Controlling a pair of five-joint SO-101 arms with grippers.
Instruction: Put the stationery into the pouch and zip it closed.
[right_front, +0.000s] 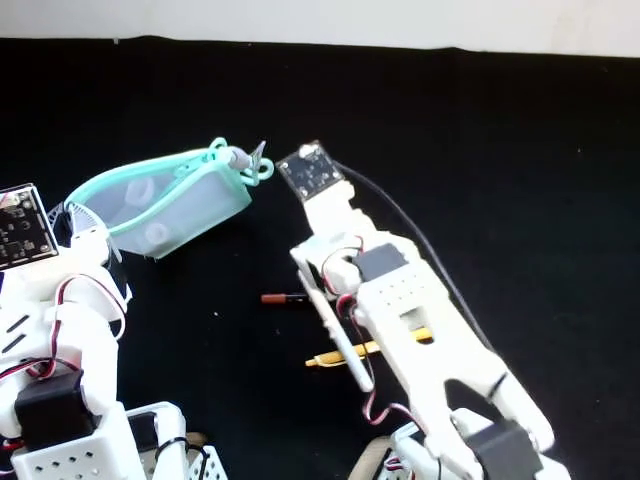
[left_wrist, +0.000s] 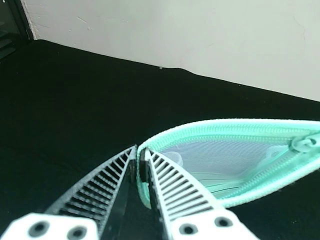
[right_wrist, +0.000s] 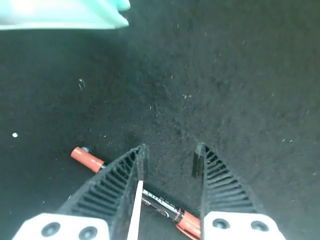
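A mint-green pouch with see-through mesh sides is sitting with its zipper wide open, the zipper pull resting at the far end. Its near end is being pinched between the jaws of the left gripper. Pale rounded shapes are showing through the mesh; what they are cannot be told. A black marker with red ends is lying flat on the black surface, well apart from the pouch. A yellow pen is lying nearer still, also flat.
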